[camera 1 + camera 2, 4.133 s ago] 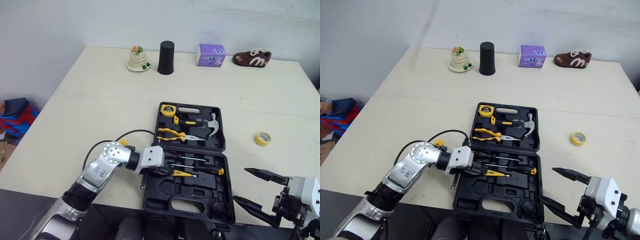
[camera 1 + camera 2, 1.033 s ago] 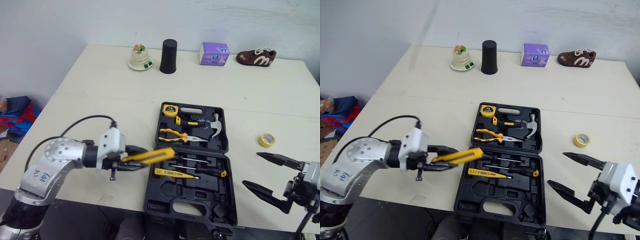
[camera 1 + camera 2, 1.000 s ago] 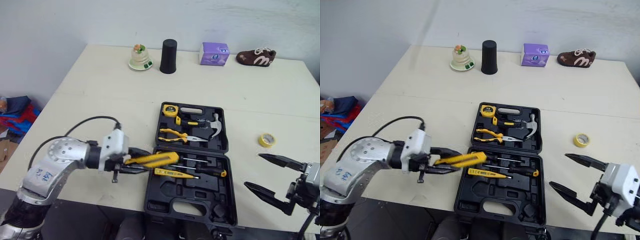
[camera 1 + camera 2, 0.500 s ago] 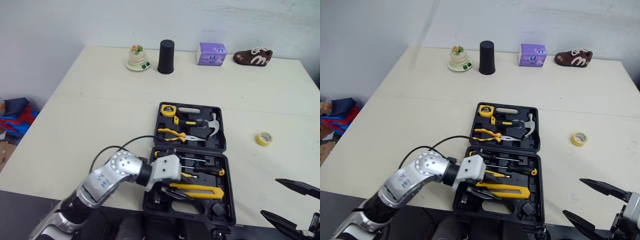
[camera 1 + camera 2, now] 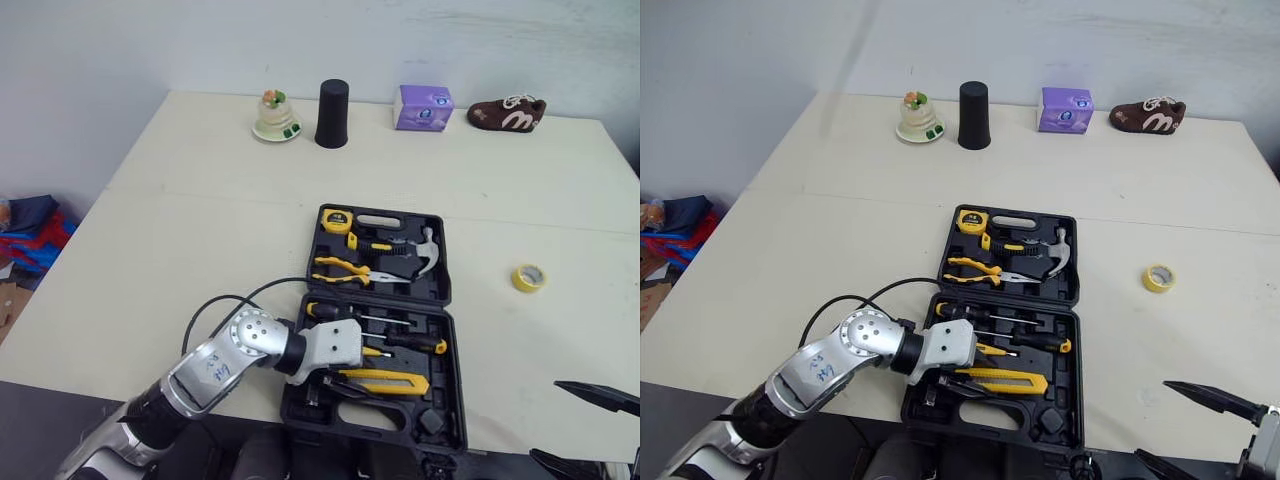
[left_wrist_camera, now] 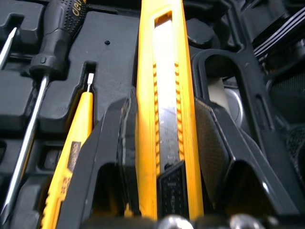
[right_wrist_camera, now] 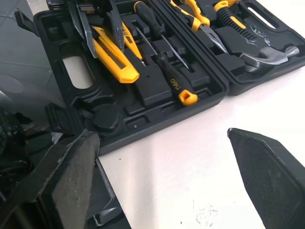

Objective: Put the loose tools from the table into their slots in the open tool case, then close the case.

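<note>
**Desk:** What is the moment?

**Me:** My left end effector [image 6: 164,102] pinches the yellow utility knife [image 6: 167,119] between its two black fingers [image 6: 107,143], low over the near half of the open tool case [image 5: 440,405]. The case sits at the front edge of the worktop [image 5: 200,200]. The knife lies along the case, just beside the yellow tester screwdriver [image 6: 76,138]. I cannot tell whether it is fully down in its recess.

**Desk:** And doing it well means what?

**Me:** Keeping the blade body parallel to its slot, I judge, then pressing it flat before letting go. If I release it tilted, it may ride on the moulding and stop the lid from shutting. My fingers should spread only slightly and lift straight up, so they do not knock the screwdriver out of its groove.

**Desk:** The other arm?

**Me:** My right end effector [image 7: 162,140] hangs spread wide and empty, off the front right corner. A yellow tape roll [image 5: 527,277] lies loose towards the right edge, well apart from the case. It looks like the next item.
</note>
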Robot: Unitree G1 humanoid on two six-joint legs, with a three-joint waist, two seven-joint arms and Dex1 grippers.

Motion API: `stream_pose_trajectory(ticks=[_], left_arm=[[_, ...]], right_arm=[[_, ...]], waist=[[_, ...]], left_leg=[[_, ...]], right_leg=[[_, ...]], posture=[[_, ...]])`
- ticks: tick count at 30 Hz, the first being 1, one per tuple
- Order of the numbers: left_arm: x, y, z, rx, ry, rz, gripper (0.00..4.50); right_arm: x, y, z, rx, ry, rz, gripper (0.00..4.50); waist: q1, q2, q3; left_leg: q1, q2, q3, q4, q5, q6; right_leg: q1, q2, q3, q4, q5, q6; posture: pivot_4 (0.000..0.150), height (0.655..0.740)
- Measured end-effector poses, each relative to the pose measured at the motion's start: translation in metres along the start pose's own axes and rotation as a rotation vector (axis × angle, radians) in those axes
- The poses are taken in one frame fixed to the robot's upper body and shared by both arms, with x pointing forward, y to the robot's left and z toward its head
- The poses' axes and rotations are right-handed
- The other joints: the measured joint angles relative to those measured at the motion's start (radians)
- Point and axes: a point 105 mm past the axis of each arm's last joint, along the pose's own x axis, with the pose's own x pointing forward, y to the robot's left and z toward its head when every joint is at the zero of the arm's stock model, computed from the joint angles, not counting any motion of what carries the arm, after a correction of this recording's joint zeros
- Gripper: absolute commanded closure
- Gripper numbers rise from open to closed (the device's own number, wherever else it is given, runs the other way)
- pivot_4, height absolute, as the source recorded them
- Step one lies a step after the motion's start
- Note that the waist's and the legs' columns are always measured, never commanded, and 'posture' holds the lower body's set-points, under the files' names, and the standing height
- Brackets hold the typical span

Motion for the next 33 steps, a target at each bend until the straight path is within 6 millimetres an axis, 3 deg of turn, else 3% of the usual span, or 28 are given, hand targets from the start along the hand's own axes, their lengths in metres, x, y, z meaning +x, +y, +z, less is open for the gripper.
stream_pose_trajectory(ticks=[3,7,8,18,21,27,33], left_arm=[[0.0,-0.001,0.0,0.0,0.0,-0.011,3.27],[0.0,0.001,0.002,0.022,-0.017,-0.032,1.31],[0.001,0.002,0.002,0.03,-0.023,-0.034,1.03],[-0.009,0.002,0.023,0.091,-0.205,-0.132,1.03],[-0.015,0.001,0.033,0.143,-0.29,-0.142,1.64],[-0.014,0.004,0.02,0.18,-0.334,-0.134,4.39],[0.002,-0.001,0.004,0.169,-0.269,-0.144,4.46]], right_arm=[[0.001,-0.003,0.001,-0.004,-0.004,-0.011,0.0],[0.002,-0.007,0.001,0.002,-0.004,-0.025,0.0],[0.003,-0.008,0.001,0.002,-0.006,-0.027,0.0],[0.006,-0.011,0.002,0.006,-0.02,-0.035,0.0],[0.006,-0.01,-0.001,0.021,-0.024,-0.035,0.0],[0.005,-0.008,-0.008,0.035,-0.018,-0.028,0.0],[0.005,-0.006,-0.008,0.03,-0.024,-0.017,0.0]], waist=[[0.0,0.0,0.0],[0.002,0.001,0.0],[0.002,0.001,0.0],[0.003,0.001,0.0],[0.003,0.001,0.0],[0.002,0.001,-0.001],[0.002,0.001,-0.001]], left_leg=[[0.0,0.0,0.0,0.0,0.0,0.0],[0.0,-0.001,0.0,0.0,0.0,0.0],[0.0,-0.001,0.0,0.0,0.0,0.0],[0.0,-0.001,-0.001,0.001,0.0,0.0],[0.0,-0.001,-0.001,0.001,0.0,0.0],[0.0,-0.001,-0.001,0.001,0.0,0.0],[0.0,-0.001,-0.001,0.001,0.0,0.001]], right_leg=[[0.0,-0.001,0.0,0.0,-0.007,-0.013],[0.0,-0.001,-0.001,0.001,-0.005,-0.008],[0.0,-0.001,-0.001,0.001,-0.004,-0.008],[0.0,0.0,-0.002,0.001,0.0,0.001],[0.001,0.0,-0.002,0.001,0.0,0.001],[0.001,0.0,-0.002,0.001,0.001,0.002],[0.001,-0.001,-0.002,0.0,0.001,0.002]], posture=[[0.15,0.74],[0.15,0.74],[0.15,0.74],[0.15,0.74],[0.15,0.74],[0.15,0.74],[0.15,0.74]])
